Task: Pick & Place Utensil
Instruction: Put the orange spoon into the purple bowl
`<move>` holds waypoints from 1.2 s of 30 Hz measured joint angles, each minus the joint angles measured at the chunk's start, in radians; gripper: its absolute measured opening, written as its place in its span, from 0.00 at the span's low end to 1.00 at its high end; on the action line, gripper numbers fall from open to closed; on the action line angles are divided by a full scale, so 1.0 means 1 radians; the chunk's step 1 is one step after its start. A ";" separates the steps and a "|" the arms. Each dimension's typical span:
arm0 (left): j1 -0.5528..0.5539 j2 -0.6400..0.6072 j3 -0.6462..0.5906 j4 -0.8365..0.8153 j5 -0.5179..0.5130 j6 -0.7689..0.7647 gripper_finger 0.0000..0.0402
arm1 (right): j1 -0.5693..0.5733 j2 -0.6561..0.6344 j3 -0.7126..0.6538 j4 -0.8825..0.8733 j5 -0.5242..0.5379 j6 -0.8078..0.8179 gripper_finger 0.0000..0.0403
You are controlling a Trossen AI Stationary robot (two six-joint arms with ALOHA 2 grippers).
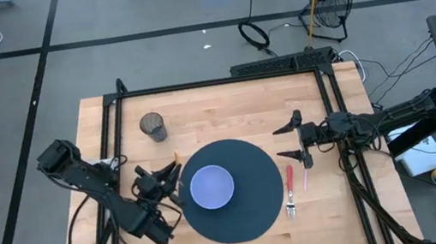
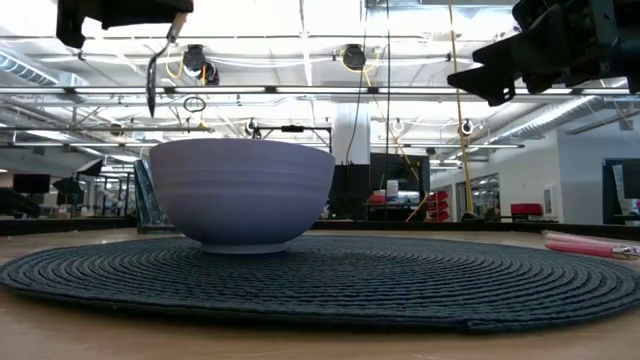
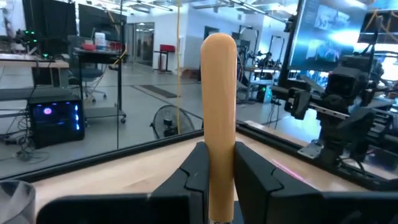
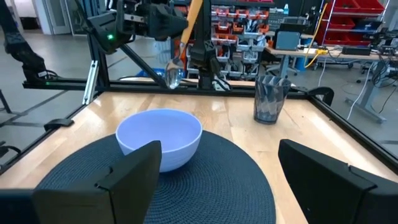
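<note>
The left gripper (image 1: 170, 178), left of centre in the high view, pinches a wooden-handled spoon (image 3: 218, 118). The right wrist view shows the spoon's metal bowl hanging above the table behind the lavender bowl (image 4: 160, 137). The right gripper (image 1: 299, 140) hovers spread at the right rim of the dark woven placemat (image 1: 253, 212). A red-handled fork (image 1: 290, 191) lies lower right. The low view cuts off both grippers. No legible writing is visible.

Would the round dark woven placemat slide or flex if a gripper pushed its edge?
The round dark woven placemat looks coiled and thin, so it would probably buckle rather than move rigidly. The lavender ribbed bowl resting on it likely pins its middle, resisting sliding.
</note>
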State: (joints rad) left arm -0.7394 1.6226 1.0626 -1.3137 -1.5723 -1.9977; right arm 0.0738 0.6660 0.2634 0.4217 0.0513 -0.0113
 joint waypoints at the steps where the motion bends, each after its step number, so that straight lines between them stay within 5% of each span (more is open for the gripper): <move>1: 0.005 0.000 0.000 0.014 0.000 0.016 0.12 | 0.000 0.000 0.000 0.002 0.000 0.000 0.79; 17: 0.038 0.000 0.000 0.515 0.032 0.541 0.12 | 0.000 0.000 0.000 0.019 0.000 -0.003 0.79; 27: 0.077 0.000 0.001 1.214 0.233 1.381 0.12 | 0.000 0.000 0.000 0.015 0.000 0.000 0.79; 36: 0.177 0.000 0.001 1.645 0.560 1.975 0.12 | 0.000 0.000 0.000 0.014 -0.001 0.011 0.79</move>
State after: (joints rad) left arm -0.5624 1.6226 1.0637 0.3318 -1.0120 -0.0232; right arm 0.0738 0.6662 0.2634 0.4358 0.0505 -0.0002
